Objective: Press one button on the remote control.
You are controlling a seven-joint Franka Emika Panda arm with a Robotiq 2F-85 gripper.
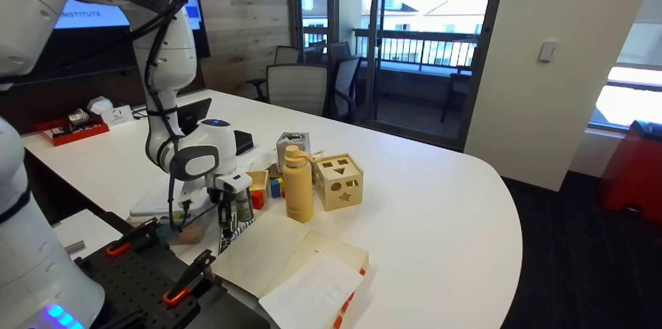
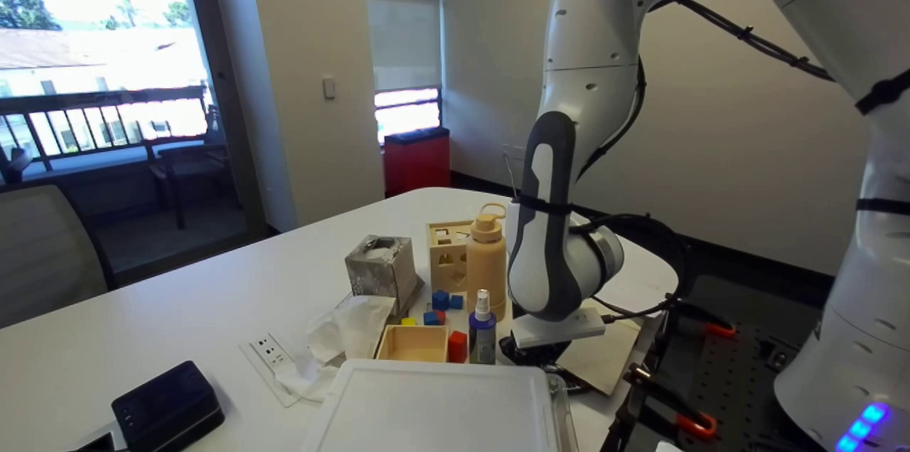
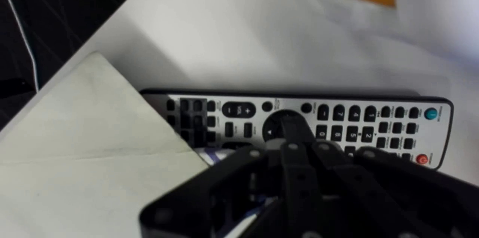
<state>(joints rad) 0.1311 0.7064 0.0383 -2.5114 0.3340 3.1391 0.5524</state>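
Observation:
The remote control (image 3: 258,118) is long and silver with a black edge and black buttons. It lies face up on the white table in the wrist view, with a teal and a red button at its right end. My gripper (image 3: 297,129) is shut, with its fingertips together over the round navigation pad (image 3: 270,131), covering much of it. I cannot tell whether the tips touch it. The gripper also shows in an exterior view (image 1: 226,230), pointing down low at the table. In an exterior view the gripper (image 2: 533,352) is partly hidden by the wrist and a white-lidded box.
A beige folder (image 3: 93,125) overlaps the remote's left end. A white-lidded box (image 2: 441,402), spray bottle (image 2: 483,335), yellow bottle (image 1: 299,189), wooden shape box (image 1: 339,184), tissue box (image 2: 384,271) and small wooden tray (image 2: 412,344) stand close by. A striped item (image 3: 213,153) lies beside the remote.

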